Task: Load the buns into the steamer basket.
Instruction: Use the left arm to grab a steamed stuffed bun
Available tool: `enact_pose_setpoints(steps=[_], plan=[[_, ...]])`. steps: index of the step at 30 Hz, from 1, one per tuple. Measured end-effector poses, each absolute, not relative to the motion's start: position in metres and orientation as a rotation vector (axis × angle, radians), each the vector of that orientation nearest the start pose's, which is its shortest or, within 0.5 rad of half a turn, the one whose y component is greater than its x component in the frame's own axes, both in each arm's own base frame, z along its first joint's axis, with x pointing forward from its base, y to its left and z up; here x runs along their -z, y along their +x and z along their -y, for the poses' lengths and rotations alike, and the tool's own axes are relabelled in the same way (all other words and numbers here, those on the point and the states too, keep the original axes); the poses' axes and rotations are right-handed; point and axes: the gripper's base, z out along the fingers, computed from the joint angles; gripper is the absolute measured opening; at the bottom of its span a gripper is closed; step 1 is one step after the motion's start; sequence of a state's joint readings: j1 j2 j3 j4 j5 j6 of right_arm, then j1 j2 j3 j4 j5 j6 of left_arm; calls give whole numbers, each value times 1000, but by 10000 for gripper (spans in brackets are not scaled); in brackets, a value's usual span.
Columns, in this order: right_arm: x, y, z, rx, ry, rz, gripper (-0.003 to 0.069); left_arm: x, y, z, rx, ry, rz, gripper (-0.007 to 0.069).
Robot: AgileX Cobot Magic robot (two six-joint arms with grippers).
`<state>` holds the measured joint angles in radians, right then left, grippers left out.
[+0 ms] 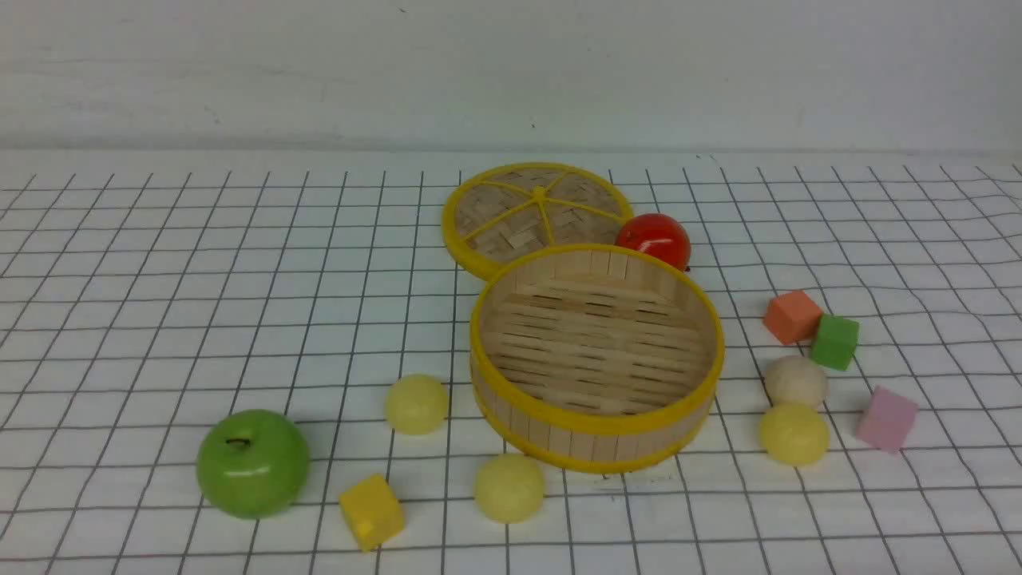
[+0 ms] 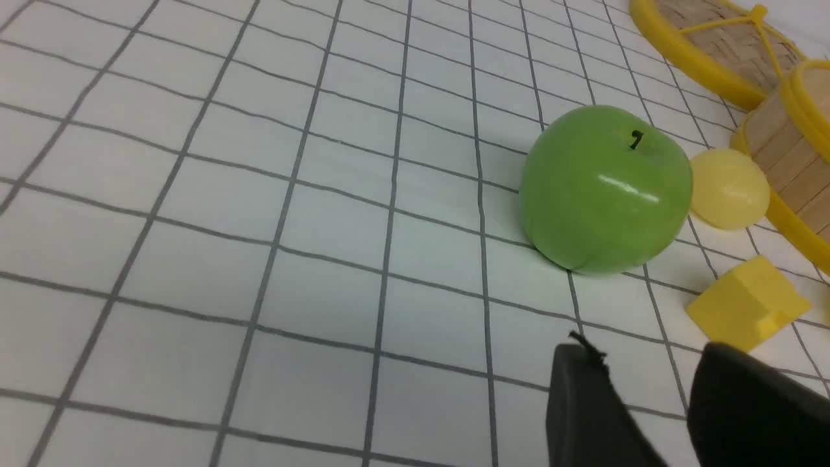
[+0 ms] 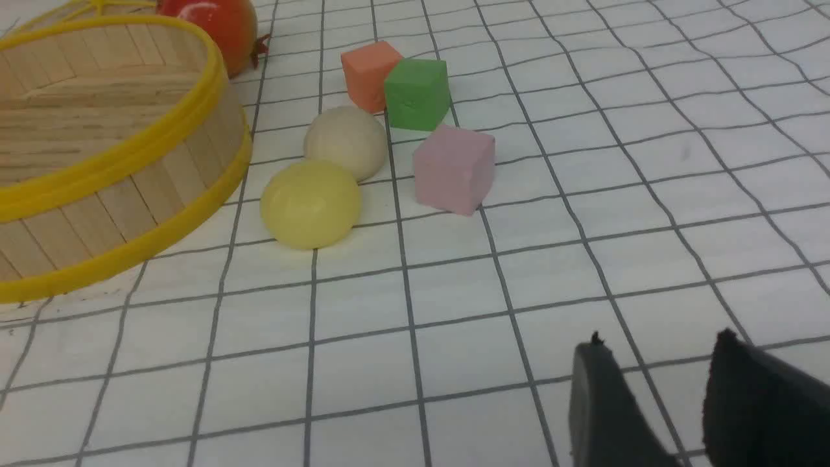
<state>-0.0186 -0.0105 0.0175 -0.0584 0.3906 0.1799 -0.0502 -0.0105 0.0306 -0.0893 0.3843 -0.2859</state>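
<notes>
The left tool (image 2: pixel 648 363) is spread apart, holding nothing. On the bench (image 1: pixel 160 279), a yellow bun (image 1: pixel 417 404) lies at 8 o'clock of the steamer basket (image 1: pixel 595 422), a second yellow bun (image 1: pixel 509 488) at 7, the off-white bun (image 1: pixel 796 382) at 3, and a third yellow bun (image 1: pixel 794 434) at 4. The right tool (image 3: pixel 658 363) is likewise spread and bare.

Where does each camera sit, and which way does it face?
Front view: between the arms, facing forward at the steamer basket; no arm shows.
Left wrist view: on the left wrist, facing the green apple; left end effector shows.
Right wrist view: on the right wrist, facing the off-white bun; right end effector shows.
Shared: all three show the basket.
</notes>
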Motion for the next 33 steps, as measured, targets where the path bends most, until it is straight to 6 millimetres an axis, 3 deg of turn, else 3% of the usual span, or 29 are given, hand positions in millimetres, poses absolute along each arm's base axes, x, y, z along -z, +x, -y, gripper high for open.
enact_pose_setpoints(steps=[26,28,32,33], plan=[[-173,52,3,-53,151,-1875,239,-169,52,6,322,-281,-1874,238],[-173,52,3,-53,151,-1875,239,-172,53,7,379,-326,-1846,238],[-173,52,3,-53,151,-1875,239,-182,55,12,740,-629,-1689,238],[-173,52,3,-53,151,-1875,239,-182,55,12,759,-645,-1678,238]])
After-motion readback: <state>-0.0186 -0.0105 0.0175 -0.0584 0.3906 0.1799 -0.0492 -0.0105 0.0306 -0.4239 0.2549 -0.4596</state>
